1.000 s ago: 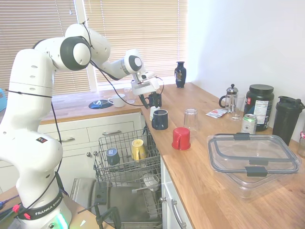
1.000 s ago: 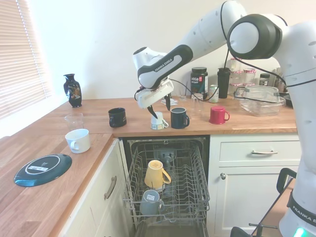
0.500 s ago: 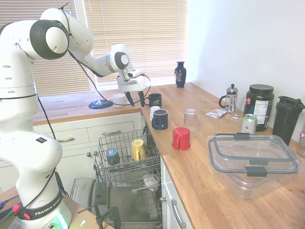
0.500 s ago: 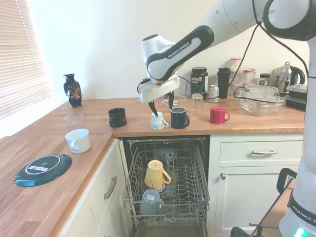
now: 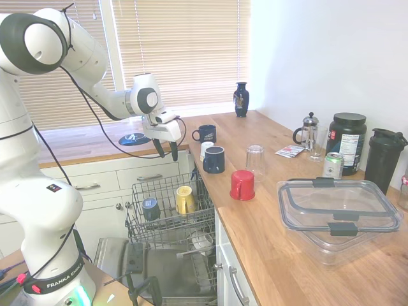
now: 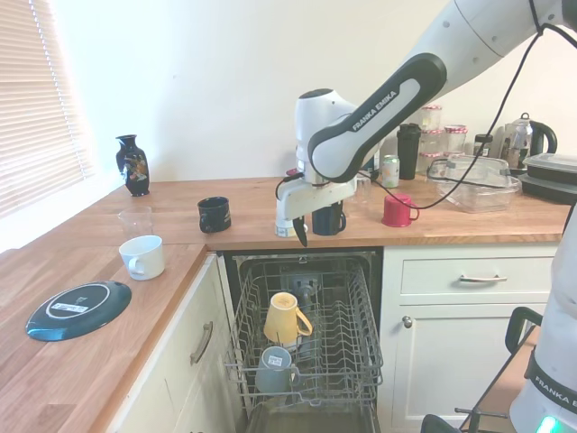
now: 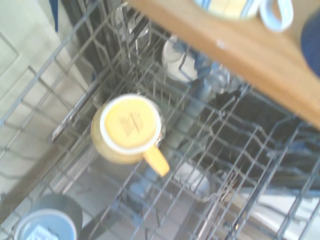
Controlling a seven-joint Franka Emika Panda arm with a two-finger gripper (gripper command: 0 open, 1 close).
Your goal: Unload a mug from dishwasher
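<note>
The small white mug (image 5: 205,148) stands on the wooden counter's edge beside a navy mug (image 5: 213,159); it also shows in the second exterior view (image 6: 282,225) and the wrist view (image 7: 235,6). My gripper (image 5: 165,153) (image 6: 306,231) hangs open and empty just off that edge, above the dishwasher's pulled-out wire rack (image 5: 167,181) (image 6: 353,308). In the rack sit a yellow mug (image 5: 184,199) (image 7: 131,127) and a dark grey-blue mug (image 5: 150,208) (image 7: 45,227). The dishwasher door (image 5: 167,273) is down.
A second navy mug (image 5: 205,133), a red mug (image 5: 242,185), an upturned glass (image 5: 255,159) and a clear lidded box (image 5: 338,213) stand on the counter. A white cup (image 6: 142,257) and dark plate (image 6: 78,309) sit on the side counter.
My gripper has drawn back from the white mug on the counter, moved out past the counter's edge and come lower over the rack. The mug stays where it stood.
</note>
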